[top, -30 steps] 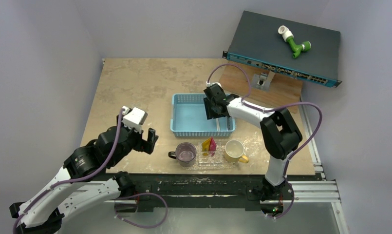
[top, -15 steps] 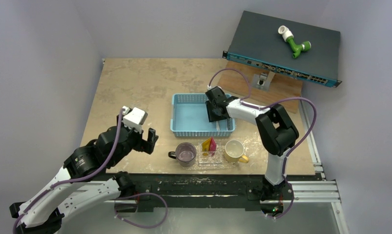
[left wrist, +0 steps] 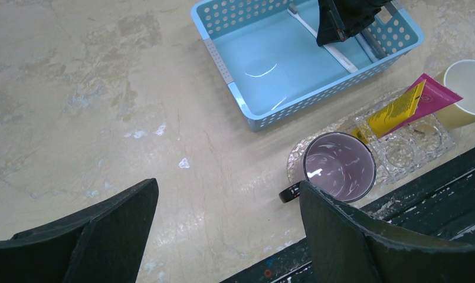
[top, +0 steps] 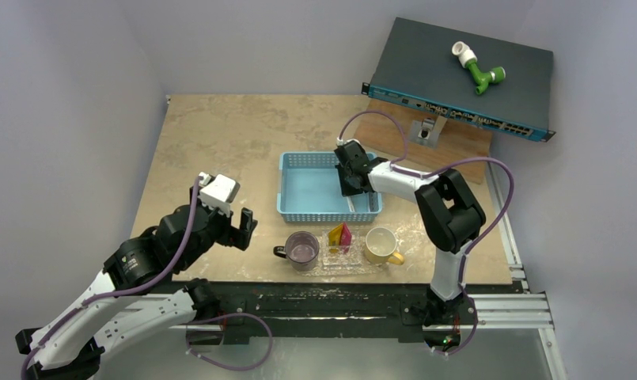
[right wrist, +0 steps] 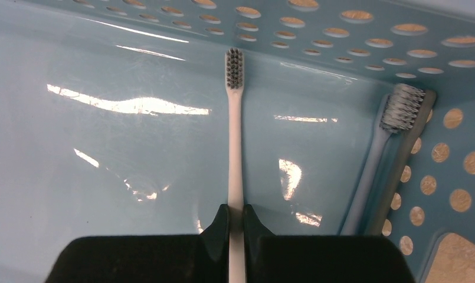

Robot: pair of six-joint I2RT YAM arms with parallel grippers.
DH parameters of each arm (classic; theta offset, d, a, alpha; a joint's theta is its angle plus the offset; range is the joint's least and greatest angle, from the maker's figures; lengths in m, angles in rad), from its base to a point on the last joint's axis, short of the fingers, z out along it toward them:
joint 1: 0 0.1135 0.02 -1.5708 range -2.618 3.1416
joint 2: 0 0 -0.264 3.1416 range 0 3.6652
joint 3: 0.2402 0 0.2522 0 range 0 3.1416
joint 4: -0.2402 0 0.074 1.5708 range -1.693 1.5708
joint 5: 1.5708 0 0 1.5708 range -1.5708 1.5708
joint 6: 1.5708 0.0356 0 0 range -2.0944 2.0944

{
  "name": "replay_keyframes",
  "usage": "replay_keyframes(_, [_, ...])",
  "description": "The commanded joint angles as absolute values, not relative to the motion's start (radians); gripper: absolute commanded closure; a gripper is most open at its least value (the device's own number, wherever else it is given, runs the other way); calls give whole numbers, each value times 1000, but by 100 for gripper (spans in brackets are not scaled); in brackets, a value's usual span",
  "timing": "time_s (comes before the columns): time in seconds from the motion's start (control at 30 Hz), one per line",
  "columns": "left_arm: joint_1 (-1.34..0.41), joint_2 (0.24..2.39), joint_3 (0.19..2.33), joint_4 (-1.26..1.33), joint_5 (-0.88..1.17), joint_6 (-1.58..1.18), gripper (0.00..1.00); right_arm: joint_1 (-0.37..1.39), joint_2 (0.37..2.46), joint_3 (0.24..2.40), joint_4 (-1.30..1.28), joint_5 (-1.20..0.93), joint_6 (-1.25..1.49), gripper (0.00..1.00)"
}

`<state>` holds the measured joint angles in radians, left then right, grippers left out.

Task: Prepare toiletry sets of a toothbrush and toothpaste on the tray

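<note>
In the right wrist view my right gripper (right wrist: 235,207) is shut on the handle of a white toothbrush (right wrist: 235,135) lying on the floor of the light-blue basket (right wrist: 341,35). Two more toothbrushes (right wrist: 373,168) lie along the basket's right wall. From above, the right gripper (top: 350,184) sits low in the basket's right end (top: 311,190). A yellow toothpaste (left wrist: 394,109) and a pink toothpaste (left wrist: 432,97) lie side by side on the clear tray (left wrist: 412,147). My left gripper (left wrist: 229,186) hangs open over bare table, left of the tray (top: 339,267), holding nothing.
A purple mug (top: 302,250) stands at the tray's left end and a yellow mug (top: 381,245) at its right end. A dark network switch (top: 457,75) with a green pipe fitting (top: 481,71) sits raised at the back right. The table's front edge lies just below the tray.
The right gripper's jaws have closed onto the white toothbrush in the basket, after a small shift over it. The left arm has not moved.
</note>
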<state>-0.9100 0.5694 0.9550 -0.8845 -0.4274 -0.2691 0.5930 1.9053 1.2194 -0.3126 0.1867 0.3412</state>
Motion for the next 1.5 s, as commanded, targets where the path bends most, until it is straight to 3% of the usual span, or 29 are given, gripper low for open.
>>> replay_keyframes(0.0, [-905, 568, 955, -858, -429, -255, 11, 593, 1927, 1191, -345, 186, 328, 100])
replay_keyframes(1.17, [-905, 531, 954, -859, -420, -251, 11, 659, 1400, 1136, -247, 231, 322, 100])
replay_keyframes(1.47, [-906, 531, 957, -857, -390, -253, 11, 760, 1278, 1164, -287, 208, 277, 100])
